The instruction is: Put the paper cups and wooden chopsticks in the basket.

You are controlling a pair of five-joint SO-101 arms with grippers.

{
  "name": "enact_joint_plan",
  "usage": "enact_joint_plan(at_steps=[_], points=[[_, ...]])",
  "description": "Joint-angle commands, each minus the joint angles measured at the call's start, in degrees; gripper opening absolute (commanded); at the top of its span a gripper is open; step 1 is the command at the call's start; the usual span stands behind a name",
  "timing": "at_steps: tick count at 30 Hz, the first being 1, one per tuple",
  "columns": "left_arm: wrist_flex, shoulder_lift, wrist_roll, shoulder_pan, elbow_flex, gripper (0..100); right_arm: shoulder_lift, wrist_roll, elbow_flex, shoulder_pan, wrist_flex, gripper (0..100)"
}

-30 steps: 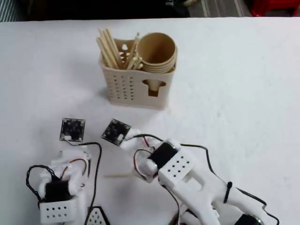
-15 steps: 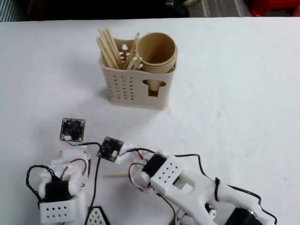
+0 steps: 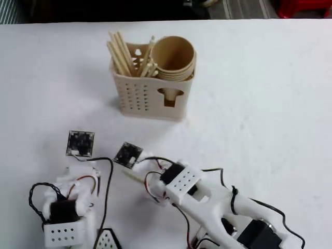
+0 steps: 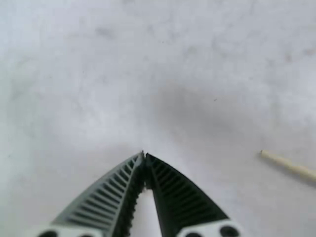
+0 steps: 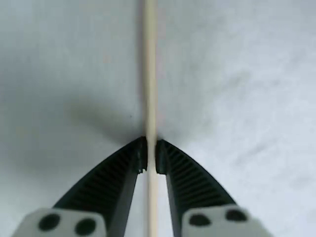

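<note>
Near the table [image 3: 270,78] front, my R gripper [image 5: 150,153] pinches what looks like the last chopstick [image 5: 149,74], L gripper [image 4: 144,157] closed on nothing; cups [image 3: 174,54] & other sticks [image 3: 122,52] sit in the basket [image 3: 150,101].

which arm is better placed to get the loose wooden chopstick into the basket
Right. The right gripper is shut on the thin pale wooden chopstick, so it likely just needs to carry it to the beige perforated plastic basket. The left gripper is shut on nothing, away from the stick.

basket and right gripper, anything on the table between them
No, the high view shows bare table between the basket and right gripper gripping a chopstick.
</note>
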Motion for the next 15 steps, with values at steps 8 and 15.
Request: enact_joint_plan(at_steps=[8, 15], points=[[0.26, 0.22, 0.53, 1.10, -0.26, 2, -2.42, 0.44, -0.44, 6.20, 5.58, 1.9], [0.26, 0.22, 0.53, 1.10, -0.26, 2, -23.16, 0.53, -0.79, 9.89, 10.77, 1.8]])
